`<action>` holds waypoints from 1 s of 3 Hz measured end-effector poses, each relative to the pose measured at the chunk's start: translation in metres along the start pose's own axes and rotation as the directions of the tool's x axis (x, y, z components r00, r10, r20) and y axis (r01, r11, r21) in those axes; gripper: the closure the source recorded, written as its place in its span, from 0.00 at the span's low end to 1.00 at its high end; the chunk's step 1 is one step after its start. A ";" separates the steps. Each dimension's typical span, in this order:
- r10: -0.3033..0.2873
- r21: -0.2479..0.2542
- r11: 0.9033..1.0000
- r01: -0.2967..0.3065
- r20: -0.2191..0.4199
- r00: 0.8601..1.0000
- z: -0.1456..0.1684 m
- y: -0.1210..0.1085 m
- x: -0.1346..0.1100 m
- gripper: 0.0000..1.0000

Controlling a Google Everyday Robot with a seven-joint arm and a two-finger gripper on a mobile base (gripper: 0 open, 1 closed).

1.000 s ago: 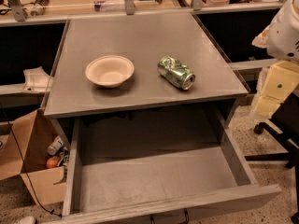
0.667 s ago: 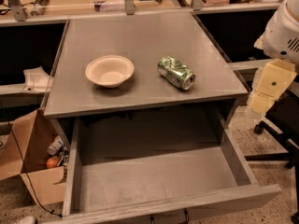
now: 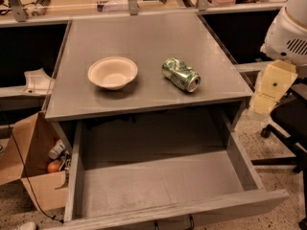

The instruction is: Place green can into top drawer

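The green can (image 3: 181, 74) is lying at 3 o'clock of the bowl (image 3: 112, 73); the gripper (image 3: 269, 90) is hanging farther that way, its state I cannot tell.

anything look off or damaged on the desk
The green can lies on its side on the desk, its sides dented. The drawer stands open. The gripper hangs beside the desk, at the picture's right.

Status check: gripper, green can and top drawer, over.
Gripper off right edge of desk, apart from green can. Can on its side on desk, right of bowl. Top drawer open below.
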State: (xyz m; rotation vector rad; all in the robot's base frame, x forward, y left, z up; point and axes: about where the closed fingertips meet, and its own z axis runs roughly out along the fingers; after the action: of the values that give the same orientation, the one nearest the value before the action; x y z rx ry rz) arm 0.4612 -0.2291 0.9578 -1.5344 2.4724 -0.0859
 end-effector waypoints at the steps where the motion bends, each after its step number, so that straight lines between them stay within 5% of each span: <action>1: 0.044 0.007 0.999 -0.044 0.009 0.999 0.010 -0.008 -0.012 0.00; 3: 0.134 0.027 0.991 -0.134 -0.027 0.991 0.024 -0.021 -0.031 0.00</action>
State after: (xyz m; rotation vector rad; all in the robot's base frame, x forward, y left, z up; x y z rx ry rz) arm 0.4989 -0.2090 0.9429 -1.3620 2.5789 -0.1162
